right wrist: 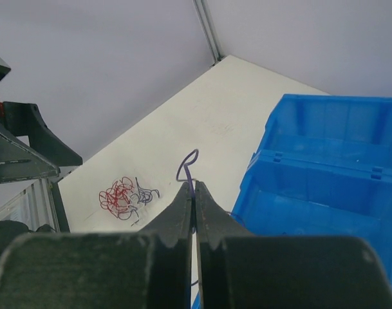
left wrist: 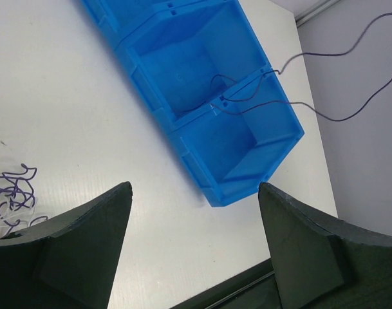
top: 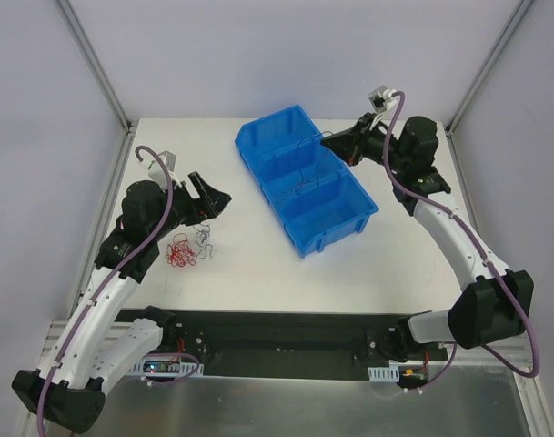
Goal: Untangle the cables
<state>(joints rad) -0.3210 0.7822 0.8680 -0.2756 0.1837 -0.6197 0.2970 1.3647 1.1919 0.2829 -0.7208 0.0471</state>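
One wire is freed: the right gripper (right wrist: 194, 193), jaws pinching a thin dark purple wire (right wrist: 188, 168) over the blue three-compartment plastic bin (top: 338, 228), should probably release it there. The left gripper (left wrist: 194, 196), jaws wide, hovers near the red curly tangle (top: 179, 252) left of the bin.

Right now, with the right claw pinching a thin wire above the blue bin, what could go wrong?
1. The thin dark purple wire is held only at the very tips of the shut right claw, so it may slip out.
2. It seems to trail across the blue plastic bin at a divider, so pulling might snag it there.
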